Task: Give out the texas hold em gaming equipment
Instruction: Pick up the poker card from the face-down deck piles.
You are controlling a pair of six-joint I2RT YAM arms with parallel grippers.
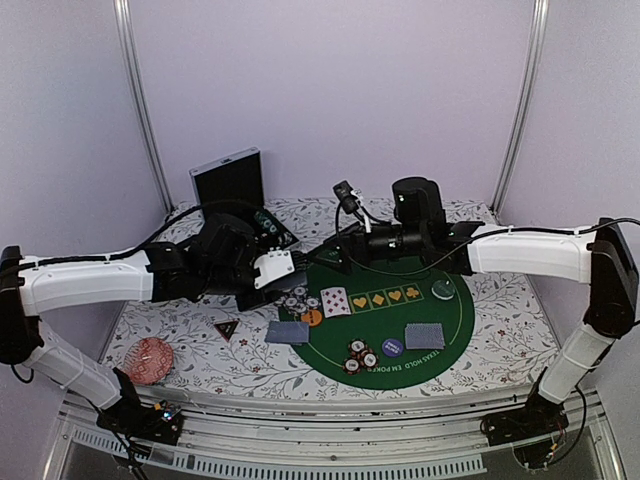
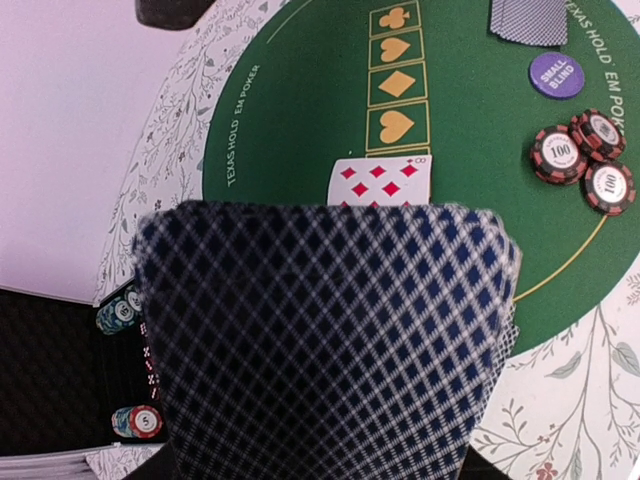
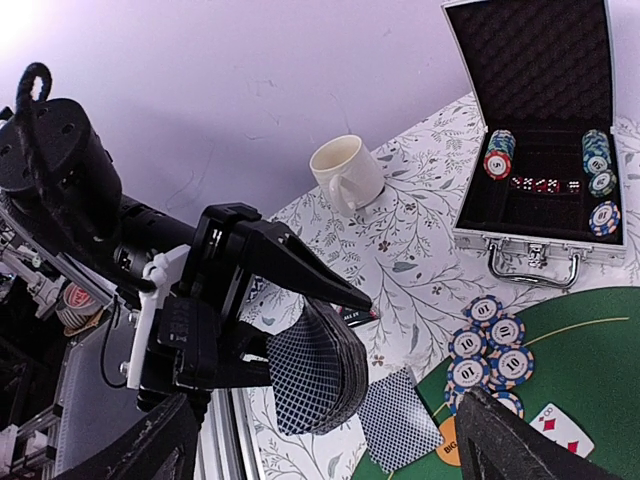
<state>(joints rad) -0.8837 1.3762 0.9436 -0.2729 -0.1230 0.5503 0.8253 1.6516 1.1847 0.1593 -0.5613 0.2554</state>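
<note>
My left gripper (image 1: 283, 270) is shut on a fanned deck of blue-grey-backed playing cards (image 2: 325, 350), held above the mat's left edge; the deck hides its fingers in the left wrist view. My right gripper (image 1: 328, 258) stands open just right of that deck (image 3: 320, 375), with nothing between its fingers (image 3: 510, 440). On the green mat (image 1: 450, 320) lie a face-up card (image 2: 380, 182), two face-down card piles (image 1: 287, 332) (image 1: 424, 336), blue chips (image 3: 490, 345), red chips (image 2: 585, 160), a purple button (image 2: 556, 75), an orange button (image 1: 312, 317) and a pale-green button (image 1: 443, 290). A black triangular marker (image 1: 227, 328) lies left of the mat.
An open metal chip case (image 3: 540, 130) with more chips stands at the back left. A cream mug (image 3: 345, 172) sits beside it. A red patterned round object (image 1: 150, 360) lies near the front left edge of the floral tablecloth (image 1: 500, 350).
</note>
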